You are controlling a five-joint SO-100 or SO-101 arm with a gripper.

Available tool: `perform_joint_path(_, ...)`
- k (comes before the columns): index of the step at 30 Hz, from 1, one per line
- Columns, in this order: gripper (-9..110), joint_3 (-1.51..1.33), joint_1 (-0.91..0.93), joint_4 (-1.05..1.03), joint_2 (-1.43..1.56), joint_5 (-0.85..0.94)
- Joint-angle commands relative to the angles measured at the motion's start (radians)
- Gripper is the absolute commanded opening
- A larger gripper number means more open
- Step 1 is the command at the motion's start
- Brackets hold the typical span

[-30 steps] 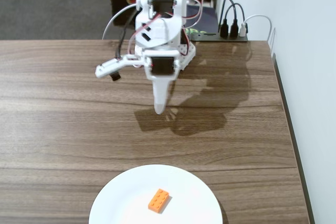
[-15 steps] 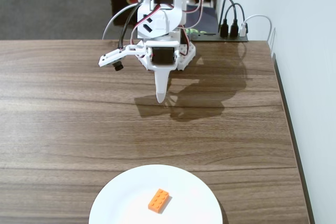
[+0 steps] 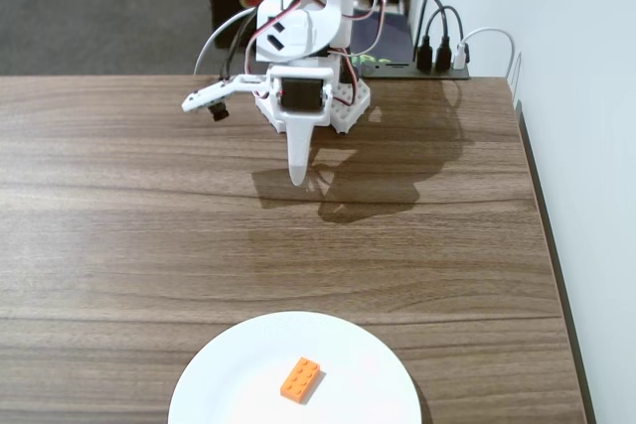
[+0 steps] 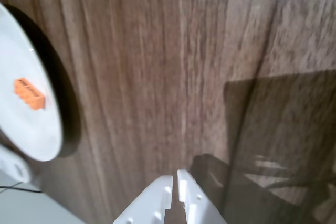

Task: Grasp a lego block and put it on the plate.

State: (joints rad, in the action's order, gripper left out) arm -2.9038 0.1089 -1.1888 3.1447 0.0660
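Note:
The orange lego block [image 3: 300, 379] lies on the white plate [image 3: 229, 379] at the table's near edge in the fixed view. In the wrist view the lego block [image 4: 29, 93] sits on the plate [image 4: 26, 135] at the far left. My white gripper [image 3: 297, 174] is folded back near the arm's base at the far side of the table, pointing down, well away from the plate. In the wrist view the gripper [image 4: 175, 176] has its jaws together with only a thin slit between them, and nothing is held.
The arm's base [image 3: 338, 111] stands at the back of the wooden table [image 3: 119, 225]. A power strip with plugs [image 3: 437, 62] sits behind it at the right. The table's right edge [image 3: 552, 245] runs along a white wall.

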Motion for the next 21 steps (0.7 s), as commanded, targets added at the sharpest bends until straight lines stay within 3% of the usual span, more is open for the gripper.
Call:
perform_joint_path(1, 1, 0.0, -0.003, -0.023, 0.041, -0.003)
perform_joint_path(21, 1, -0.018, -0.049, -0.078, 0.144, 0.017)
